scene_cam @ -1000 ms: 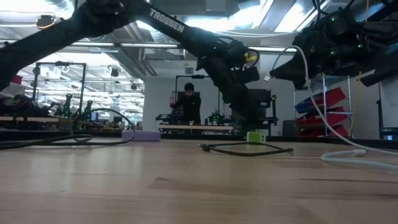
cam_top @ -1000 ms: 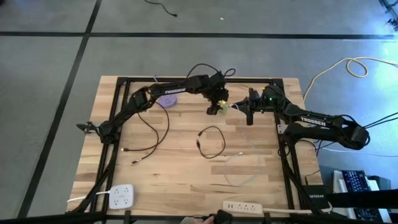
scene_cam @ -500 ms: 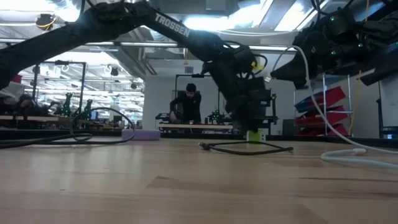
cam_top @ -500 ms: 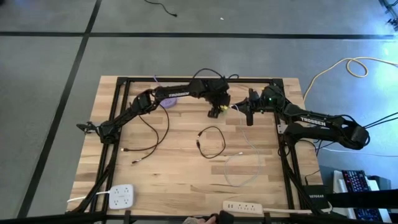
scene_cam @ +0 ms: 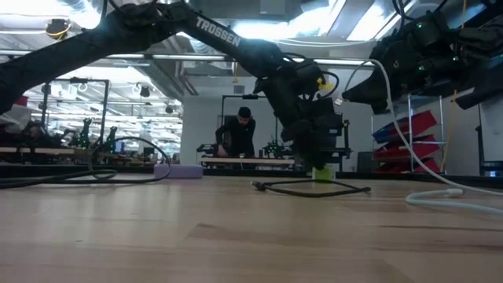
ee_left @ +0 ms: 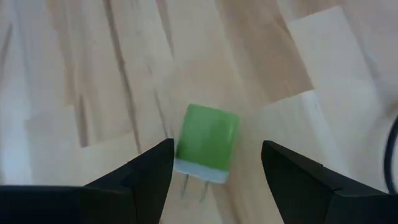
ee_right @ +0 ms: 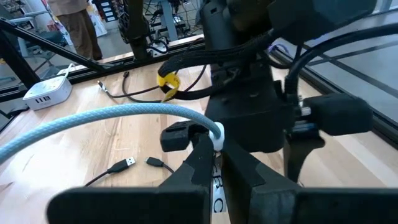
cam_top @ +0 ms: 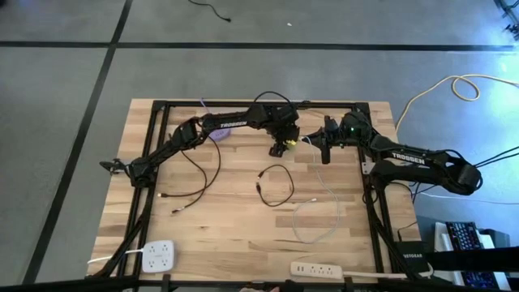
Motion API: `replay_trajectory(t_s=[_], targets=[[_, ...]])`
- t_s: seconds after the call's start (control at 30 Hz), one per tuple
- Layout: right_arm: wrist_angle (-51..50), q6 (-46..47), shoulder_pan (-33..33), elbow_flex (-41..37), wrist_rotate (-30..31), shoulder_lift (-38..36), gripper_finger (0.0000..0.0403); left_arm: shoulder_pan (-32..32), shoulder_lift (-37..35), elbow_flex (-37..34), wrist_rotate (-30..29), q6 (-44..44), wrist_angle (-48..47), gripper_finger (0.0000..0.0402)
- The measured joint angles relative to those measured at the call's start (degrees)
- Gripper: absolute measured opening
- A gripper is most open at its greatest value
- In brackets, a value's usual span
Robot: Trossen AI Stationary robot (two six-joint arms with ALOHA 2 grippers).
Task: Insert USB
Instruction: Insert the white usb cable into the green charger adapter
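The left gripper (ee_left: 214,162) is shown lowered over a green charger (ee_left: 206,142) at the far middle of the table (cam_top: 235,235), its fingers (ee_left: 149,171) spread to either side of the block without touching it. The right gripper (ee_right: 214,158) is clamped on the plug end of a pale blue cable (ee_right: 93,121), raised just to the right of the charger (cam_top: 280,148). No plug has been seated; the charger is yet to be grasped, and plug and charger are yet to be aligned and joined.
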Motion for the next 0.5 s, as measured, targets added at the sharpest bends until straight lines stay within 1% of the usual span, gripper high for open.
replay_trajectory(t_s=[0.13,0.3,0.5], targets=[[-0.7,0.0,0.0,0.0,-0.1,0.0,0.0000,-0.3,0.0,0.0,0.0,-0.6,-2.0,0.0227],[-0.9,-0.2,0.0,0.0,-0.3,0.0,0.0000,-1.9,-0.3,0.0,0.6,-4.5,-2.1,0.0227],[-0.9,-0.2,0.0,0.0,-0.7,-0.1,0.0000,-3.6,-0.3,-0.1,-4.6,-4.2,0.7,0.0227]])
